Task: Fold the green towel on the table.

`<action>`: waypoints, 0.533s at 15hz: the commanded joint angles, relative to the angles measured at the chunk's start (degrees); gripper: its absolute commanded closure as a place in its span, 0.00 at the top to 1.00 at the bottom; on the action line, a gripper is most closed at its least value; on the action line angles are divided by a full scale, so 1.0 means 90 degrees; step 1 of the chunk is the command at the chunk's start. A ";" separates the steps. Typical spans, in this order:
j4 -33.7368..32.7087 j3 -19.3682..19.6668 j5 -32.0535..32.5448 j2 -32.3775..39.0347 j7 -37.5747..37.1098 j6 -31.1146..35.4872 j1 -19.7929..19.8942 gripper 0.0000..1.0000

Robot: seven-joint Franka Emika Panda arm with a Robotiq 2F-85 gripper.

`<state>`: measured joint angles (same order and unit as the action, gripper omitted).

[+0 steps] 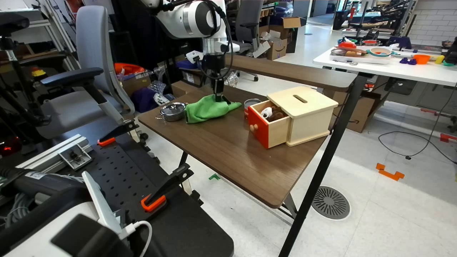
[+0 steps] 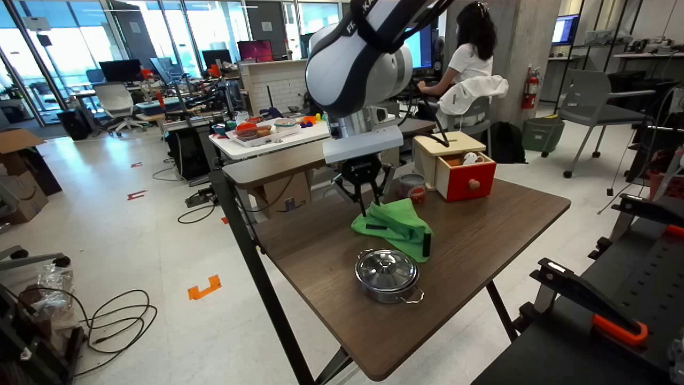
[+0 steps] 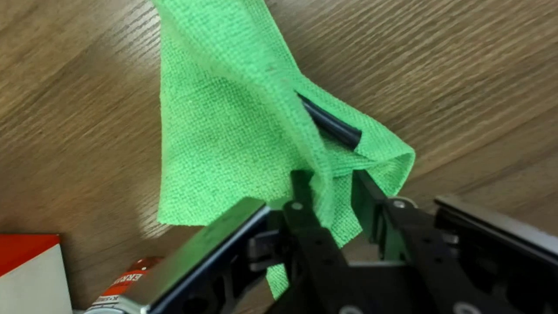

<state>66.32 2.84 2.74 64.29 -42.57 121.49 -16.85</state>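
Observation:
The green towel (image 1: 205, 111) lies crumpled and partly folded over on the brown table (image 1: 228, 142). It has black patches along its edges, seen in an exterior view (image 2: 398, 222). In the wrist view the towel (image 3: 218, 126) has a raised ridge and a curled corner at the right, with a black strip (image 3: 333, 124) beside the ridge. My gripper (image 3: 331, 176) points down at the towel, fingers partly open. The ridge runs between the fingers, closer to the left one, with a gap to the right one. The gripper also shows low at the towel in both exterior views (image 1: 218, 98) (image 2: 371, 208).
A lidded metal pot (image 2: 387, 275) stands close beside the towel. A can (image 2: 412, 188) with a red label stands on the towel's other side. Beside it is a wooden box (image 1: 310, 117) with its red-fronted drawer (image 1: 259, 125) pulled out. A raised shelf (image 1: 285, 71) runs along one table edge.

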 commanded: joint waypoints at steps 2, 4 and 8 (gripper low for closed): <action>-0.0438 0.0063 -0.0033 0.0121 -0.0108 -0.0313 -0.0034 0.70; -0.0166 0.0077 -0.0018 -0.0124 -0.0108 -0.0197 -0.0034 0.85; 0.0766 0.0129 0.0020 -0.0949 -0.0146 -0.0010 -0.0016 1.00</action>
<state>65.39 3.46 2.86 62.85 -42.93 120.99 -16.83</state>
